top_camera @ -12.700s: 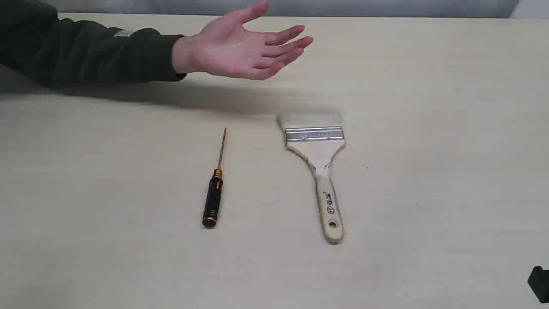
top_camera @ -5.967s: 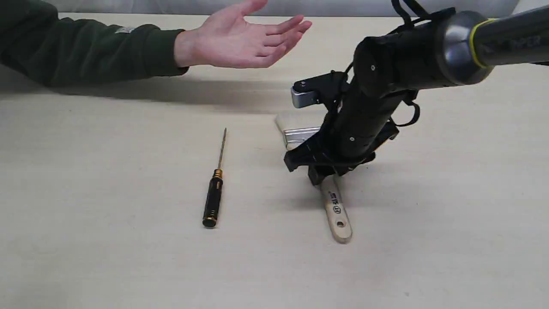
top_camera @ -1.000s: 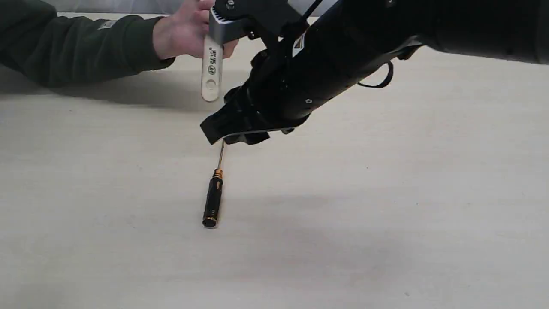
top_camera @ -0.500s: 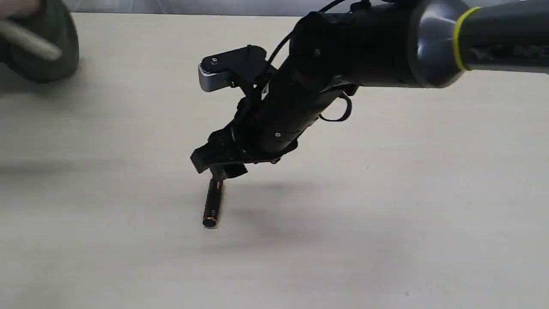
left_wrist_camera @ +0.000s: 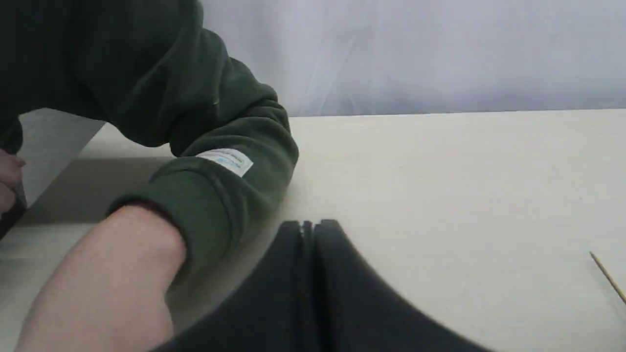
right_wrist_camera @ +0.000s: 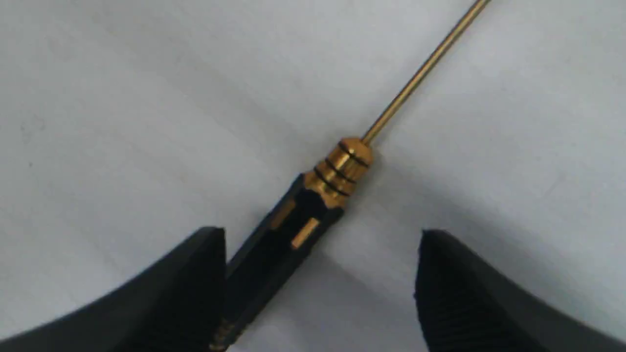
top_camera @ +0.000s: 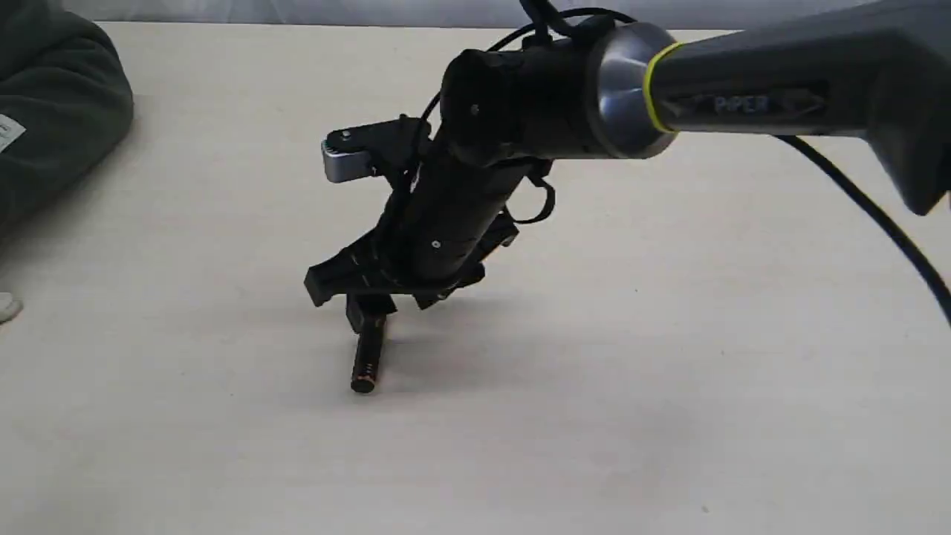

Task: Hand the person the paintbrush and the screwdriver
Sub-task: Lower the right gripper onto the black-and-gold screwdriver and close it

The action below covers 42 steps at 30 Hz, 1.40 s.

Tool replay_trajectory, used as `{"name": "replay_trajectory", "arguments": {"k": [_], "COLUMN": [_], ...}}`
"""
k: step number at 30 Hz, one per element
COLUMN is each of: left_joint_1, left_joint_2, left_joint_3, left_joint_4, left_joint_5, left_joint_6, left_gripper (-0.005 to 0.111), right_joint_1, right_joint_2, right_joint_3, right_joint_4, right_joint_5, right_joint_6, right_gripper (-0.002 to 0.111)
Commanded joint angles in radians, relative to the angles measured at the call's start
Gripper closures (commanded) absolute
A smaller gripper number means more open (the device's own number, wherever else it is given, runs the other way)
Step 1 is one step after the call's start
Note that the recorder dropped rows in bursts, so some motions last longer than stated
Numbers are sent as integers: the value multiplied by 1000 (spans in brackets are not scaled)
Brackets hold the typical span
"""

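Our right pincer hangs off the long black arm that reaches in from 3 o'clock. Its two black fingers are spread wide, one on each side of the screwdriver. One finger is just beside the handle; we cannot tell if it touches. The screwdriver lies flat on the table, a little toward 7 o'clock from the middle. Its handle is black with grooves, its collar shiny gold, its shaft thin and straight. The table is pale and smooth, with wide room toward 4 and 8 o'clock; its far edge runs along 12 o'clock. The person, in a soft green sleeve, is at 10 o'clock. Our left pincer is pressed together near that sleeve.
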Motion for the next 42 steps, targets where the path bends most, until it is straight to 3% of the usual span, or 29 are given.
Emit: {"name": "replay_trajectory", "arguments": {"k": [1,35,42], "left_joint_1": [-7,-7,-7], "left_joint_2": [-2,-2,-2], "left_joint_3": [2,2,2], "left_joint_4": [-5,-3,-5], "left_joint_5": [-10,-12,-10], "left_joint_6": [-2,-2,-2], "left_gripper": [107,107,107], "right_joint_1": [1,54,58], "right_joint_2": [18,23,41], "right_joint_3": [-10,-12,-12], "right_joint_4": [-3,-53,-203], "right_joint_5": [11,4,47], "right_joint_6": [15,74,191], "right_gripper": [49,53,53]}}
